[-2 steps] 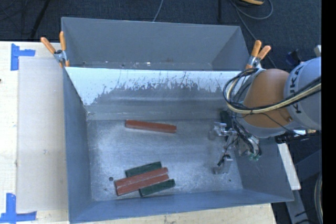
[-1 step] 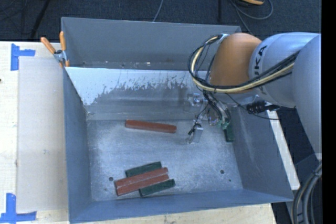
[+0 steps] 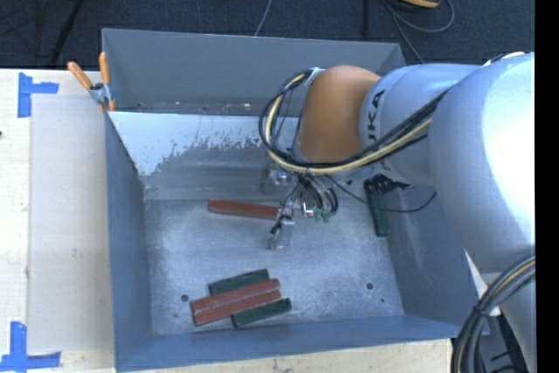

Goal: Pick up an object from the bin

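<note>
Red-brown bar (image 3: 240,208), flat and slim, lies on the grey floor of the bin (image 3: 244,70), around the middle and somewhat towards the back wall, running nearly left to right with a slight tilt. The gripper (image 3: 281,231) is down in the bin at this bar's right end, either touching it or just beside it. I cannot tell which, because the claw's own metal parts cover that end. Whether the claw stands wide or narrow I cannot tell either. Above the claw sits the orange cover (image 3: 336,113) of the wrist, with yellow and black cables (image 3: 278,122) looped round its left side. Well apart from the gripper, near the front wall, four bars lie close together in a small cluster, all slanting the same way. They are a dark green bar (image 3: 238,282) at the back, two long reddish bars side by side in the middle lying against it, and a second green bar (image 3: 260,313) at the front, touching the reddish pair. Another dark green piece (image 3: 379,210) rests against the sloping right wall, near the gripper on its right.
</note>
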`<state>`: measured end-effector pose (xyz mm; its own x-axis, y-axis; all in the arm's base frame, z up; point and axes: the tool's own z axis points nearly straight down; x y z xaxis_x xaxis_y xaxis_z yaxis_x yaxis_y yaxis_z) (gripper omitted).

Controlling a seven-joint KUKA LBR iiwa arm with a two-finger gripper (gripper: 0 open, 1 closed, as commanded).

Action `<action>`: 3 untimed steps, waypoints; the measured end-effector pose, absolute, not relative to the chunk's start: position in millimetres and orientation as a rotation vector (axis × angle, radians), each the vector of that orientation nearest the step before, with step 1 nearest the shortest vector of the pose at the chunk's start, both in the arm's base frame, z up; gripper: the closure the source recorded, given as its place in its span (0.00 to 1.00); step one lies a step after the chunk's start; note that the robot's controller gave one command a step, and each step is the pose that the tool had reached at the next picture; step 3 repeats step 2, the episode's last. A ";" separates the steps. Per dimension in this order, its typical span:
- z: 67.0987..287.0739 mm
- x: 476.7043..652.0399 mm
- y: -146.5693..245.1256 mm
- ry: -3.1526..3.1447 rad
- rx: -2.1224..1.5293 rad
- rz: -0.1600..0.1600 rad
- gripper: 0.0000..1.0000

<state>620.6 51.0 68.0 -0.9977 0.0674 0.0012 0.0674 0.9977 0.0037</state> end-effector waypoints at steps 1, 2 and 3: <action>69.7 621.5 46.1 -3.141 -0.109 0.001 1.00; 208.7 617.5 35.3 -3.149 0.133 0.001 1.00; 208.7 617.5 35.3 -3.149 0.133 0.001 1.00</action>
